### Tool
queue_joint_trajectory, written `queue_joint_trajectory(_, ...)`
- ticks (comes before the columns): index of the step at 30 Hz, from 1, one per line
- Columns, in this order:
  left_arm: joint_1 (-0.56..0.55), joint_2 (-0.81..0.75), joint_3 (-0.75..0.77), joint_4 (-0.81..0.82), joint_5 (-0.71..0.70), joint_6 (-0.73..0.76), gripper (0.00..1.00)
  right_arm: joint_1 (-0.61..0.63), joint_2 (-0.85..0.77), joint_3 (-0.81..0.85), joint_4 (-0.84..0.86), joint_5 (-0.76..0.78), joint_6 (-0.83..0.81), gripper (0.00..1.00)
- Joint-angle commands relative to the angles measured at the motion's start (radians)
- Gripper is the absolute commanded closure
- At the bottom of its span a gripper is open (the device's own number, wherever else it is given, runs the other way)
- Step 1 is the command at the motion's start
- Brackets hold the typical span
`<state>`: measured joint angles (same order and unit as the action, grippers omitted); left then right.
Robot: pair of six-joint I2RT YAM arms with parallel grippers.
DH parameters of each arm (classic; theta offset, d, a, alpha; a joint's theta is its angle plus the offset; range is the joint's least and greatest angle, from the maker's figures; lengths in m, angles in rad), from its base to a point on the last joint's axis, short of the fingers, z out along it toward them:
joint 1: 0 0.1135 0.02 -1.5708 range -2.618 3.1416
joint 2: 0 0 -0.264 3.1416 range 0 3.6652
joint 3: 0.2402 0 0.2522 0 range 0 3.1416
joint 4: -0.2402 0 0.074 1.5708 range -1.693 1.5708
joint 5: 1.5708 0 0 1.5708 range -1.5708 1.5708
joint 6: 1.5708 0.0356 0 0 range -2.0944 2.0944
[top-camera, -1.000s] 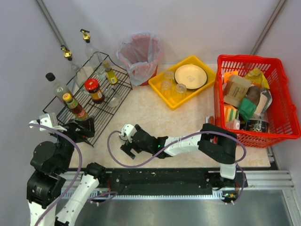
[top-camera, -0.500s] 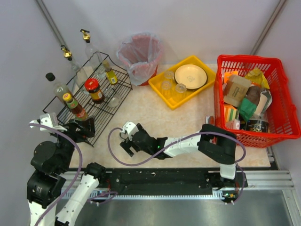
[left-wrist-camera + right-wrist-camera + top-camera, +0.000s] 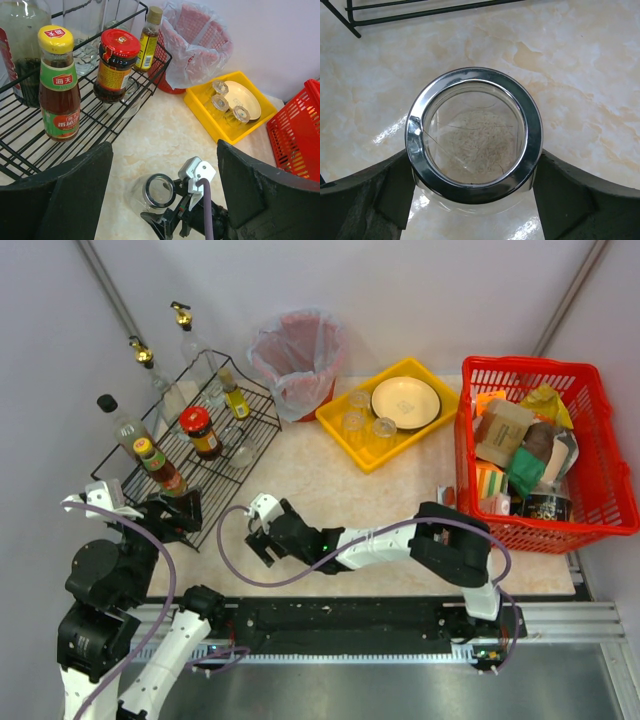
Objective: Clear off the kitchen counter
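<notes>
- The desk (image 3: 330,490), a pale marble-pattern kitchen counter with a black rail along its near edge, fills the middle of the top view and carries everything else.
- A red plastic basket (image 3: 612,455) stands at the desk's right end, packed with boxes and packets.
- A black wire rack (image 3: 230,475) sits at the left end, holding sauce bottles and jars.
- A bin lined with a pink bag (image 3: 297,355) stands at the far edge, between the rack and a yellow tray (image 3: 340,440).
- The tray holds a cream plate (image 3: 405,402) and three clear glasses (image 3: 353,422) beside it.
- The right gripper (image 3: 474,160) is stretched across to the left half of the desk, near the rack's front corner. Its jaws straddle a glass jar, one finger close against each side. The jar's rim hides the contact, so a firm clamp cannot be told.
- The left gripper (image 3: 163,147) hangs by the rack's near end, its jaws spread wide with nothing between them.
- The glass jar (image 3: 472,135) stands upright on the desk, with a shiny metal-rimmed lid and pale grains inside.
- On the rack, a yellow-capped sauce bottle (image 3: 59,85) stands just beside a red-lidded jar (image 3: 116,65).
</notes>
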<state>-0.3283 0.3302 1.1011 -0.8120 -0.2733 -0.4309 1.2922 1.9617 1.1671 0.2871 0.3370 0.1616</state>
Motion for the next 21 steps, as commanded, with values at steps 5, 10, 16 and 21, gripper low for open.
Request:
queue_joint_trajectory(5,-0.002,0.010,0.008,0.033,0.008,0.029,0.12,0.004,0.026,0.037,-0.012,0.008,0.022,0.07)
queue_joint_trajectory(10,-0.002,0.010,0.006,0.034,0.009,0.027,0.12,-0.001,0.039,0.037,-0.003,-0.012,0.032,0.19)
queue_joint_trajectory(16,-0.002,0.010,0.014,0.033,0.014,0.024,0.12,-0.005,0.042,0.054,0.030,-0.032,0.009,0.56)
queue_joint_trajectory(21,-0.002,0.015,0.035,0.036,0.029,0.023,0.12,-0.021,0.049,0.120,0.060,-0.073,-0.043,0.63)
